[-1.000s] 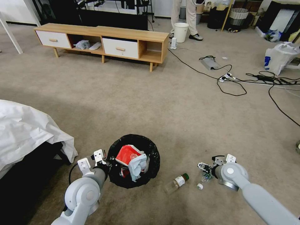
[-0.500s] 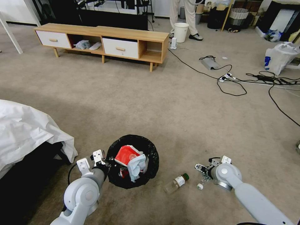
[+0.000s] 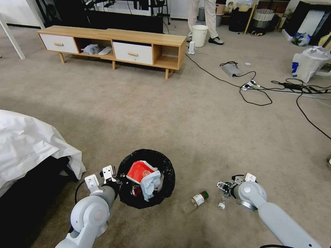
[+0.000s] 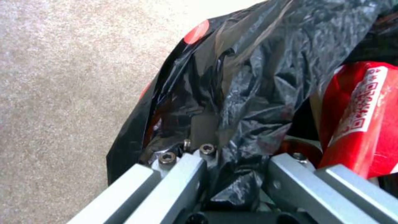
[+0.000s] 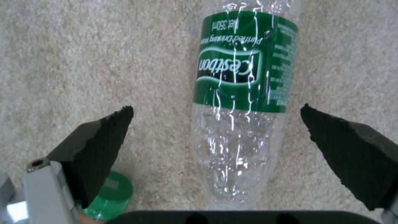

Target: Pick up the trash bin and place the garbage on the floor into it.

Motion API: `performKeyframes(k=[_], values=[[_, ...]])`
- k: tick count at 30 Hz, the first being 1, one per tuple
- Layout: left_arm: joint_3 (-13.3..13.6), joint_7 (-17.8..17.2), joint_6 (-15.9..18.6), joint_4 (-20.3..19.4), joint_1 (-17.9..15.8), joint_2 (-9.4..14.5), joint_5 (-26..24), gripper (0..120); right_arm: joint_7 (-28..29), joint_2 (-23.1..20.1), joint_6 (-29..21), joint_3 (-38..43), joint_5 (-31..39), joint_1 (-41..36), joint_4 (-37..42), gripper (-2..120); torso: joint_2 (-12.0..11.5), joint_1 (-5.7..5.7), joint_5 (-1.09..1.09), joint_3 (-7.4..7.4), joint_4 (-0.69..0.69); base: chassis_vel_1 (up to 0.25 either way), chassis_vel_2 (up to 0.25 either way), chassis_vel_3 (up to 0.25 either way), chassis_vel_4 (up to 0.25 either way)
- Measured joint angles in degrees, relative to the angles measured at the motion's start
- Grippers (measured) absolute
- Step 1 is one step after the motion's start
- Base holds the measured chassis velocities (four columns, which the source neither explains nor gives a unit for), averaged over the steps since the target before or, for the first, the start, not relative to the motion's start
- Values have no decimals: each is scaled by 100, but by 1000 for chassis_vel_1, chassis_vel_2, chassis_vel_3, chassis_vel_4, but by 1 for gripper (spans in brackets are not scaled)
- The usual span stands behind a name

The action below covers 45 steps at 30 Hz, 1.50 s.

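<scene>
A: where's the bin (image 3: 146,178)?

B: on the floor (image 3: 179,120), my left gripper (image 4: 236,177) pinching its bag rim. Right gripper (image 5: 215,140) wide open, straddling a clear bottle (image 5: 242,93), not touching.

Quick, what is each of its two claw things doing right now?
Left pincer: shut on the black-lined rim of the trash bin.
Right pincer: open, fingers either side of a clear green-labelled bottle lying on the floor, not gripping it.

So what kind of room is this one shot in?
Probably a mock living room set up in a lab or office: a low wooden TV cabinet stands on wall-to-wall carpet, while loose cables and a power strip trail across it.
</scene>
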Motion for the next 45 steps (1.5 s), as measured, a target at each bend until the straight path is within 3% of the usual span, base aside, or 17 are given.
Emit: performKeyframes(k=[17,19,21,27,30,36,45], values=[[-37,21,-1,33,23,6,3,0,-99,245,1,-136,-190,182,-330,100,0,0,0,0,1,0,0,0,0],[-43,23,-2,23,27,11,1,0,-99,261,1,-137,-205,184,-346,96,0,0,0,0,0,0,0,0,0],[-43,26,-3,9,42,9,1,0,-100,262,17,-133,-238,167,-348,84,0,0,0,0,0,0,0,0,0],[-41,28,-5,-12,61,8,1,0,-101,239,37,-124,-256,134,-336,71,0,0,0,0,0,0,0,0,0],[-40,33,-6,-16,74,7,3,0,-102,216,48,-116,-263,115,-314,54,0,0,0,0,0,0,0,0,0],[-38,35,-8,-34,81,10,3,0,-94,210,71,-119,-273,112,-296,32,0,0,-1,0,0,0,0,0,0],[-30,43,-11,-34,81,7,6,0,-68,205,88,-157,-268,137,-284,15,0,0,0,0,0,0,0,0,0]])
